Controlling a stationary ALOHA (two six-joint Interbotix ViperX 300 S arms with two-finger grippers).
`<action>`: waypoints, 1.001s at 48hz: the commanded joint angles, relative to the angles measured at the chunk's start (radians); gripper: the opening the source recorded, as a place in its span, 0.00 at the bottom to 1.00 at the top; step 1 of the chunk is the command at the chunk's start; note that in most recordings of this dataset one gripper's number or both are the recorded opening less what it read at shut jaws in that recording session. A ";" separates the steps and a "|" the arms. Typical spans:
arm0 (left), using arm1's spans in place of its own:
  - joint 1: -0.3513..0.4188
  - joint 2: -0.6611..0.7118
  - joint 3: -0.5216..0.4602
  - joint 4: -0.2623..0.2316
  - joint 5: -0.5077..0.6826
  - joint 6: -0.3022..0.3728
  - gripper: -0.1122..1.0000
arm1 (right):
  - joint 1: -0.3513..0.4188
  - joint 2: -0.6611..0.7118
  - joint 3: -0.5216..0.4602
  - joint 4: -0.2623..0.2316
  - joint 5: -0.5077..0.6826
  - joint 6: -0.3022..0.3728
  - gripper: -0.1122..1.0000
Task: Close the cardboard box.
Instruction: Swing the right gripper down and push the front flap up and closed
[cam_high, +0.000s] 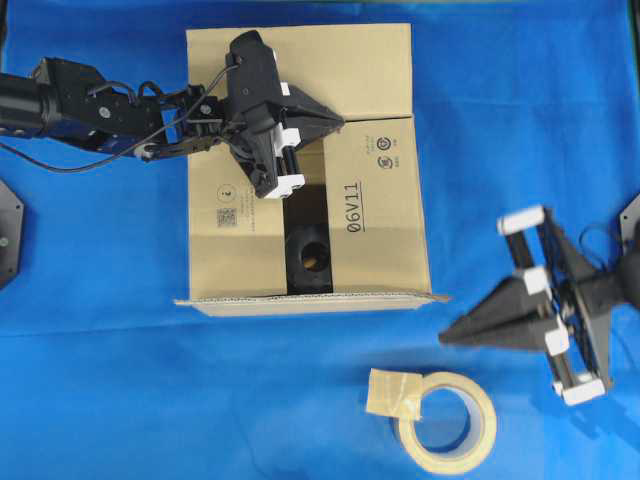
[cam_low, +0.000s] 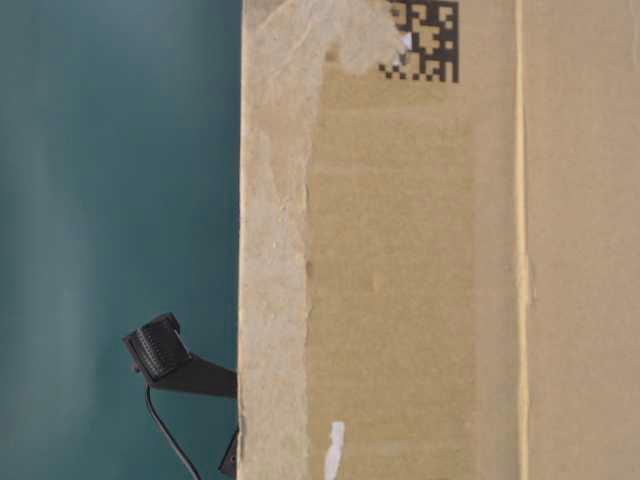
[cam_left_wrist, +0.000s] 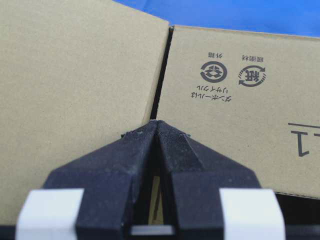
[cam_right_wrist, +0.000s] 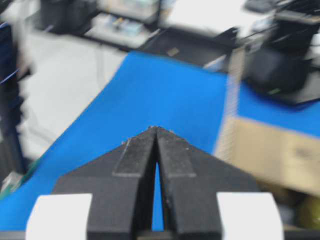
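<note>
The cardboard box (cam_high: 385, 70) lies in the middle of the blue cloth. Its far flap is folded flat. The side flaps (cam_high: 385, 210) lie down with a dark gap (cam_high: 303, 222) between them. The near flap (cam_high: 310, 298) stands upright and fills the table-level view (cam_low: 430, 260). My left gripper (cam_high: 338, 122) is shut, with its tips on the seam between the far flap (cam_left_wrist: 75, 75) and the printed side flap (cam_left_wrist: 240, 110). To the right of the box's near corner, my right gripper (cam_high: 447, 338) is shut with nothing in it, above the cloth (cam_right_wrist: 150, 95).
A beige tape roll (cam_high: 450, 420) lies on the cloth in front of the box. Through the gap shows a dark object with a round hole (cam_high: 310, 255) inside the box. Black mounts sit at the left (cam_high: 8, 235) and right table edges.
</note>
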 joint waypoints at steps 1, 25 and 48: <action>0.008 -0.012 -0.005 0.000 -0.006 0.002 0.10 | 0.023 0.028 0.011 -0.002 0.017 0.008 0.10; 0.008 -0.015 0.002 0.000 -0.006 -0.003 0.10 | -0.043 0.100 0.032 0.003 -0.015 0.003 0.10; -0.002 -0.015 0.002 0.000 -0.006 -0.008 0.10 | -0.290 0.141 0.026 0.015 0.014 0.005 0.10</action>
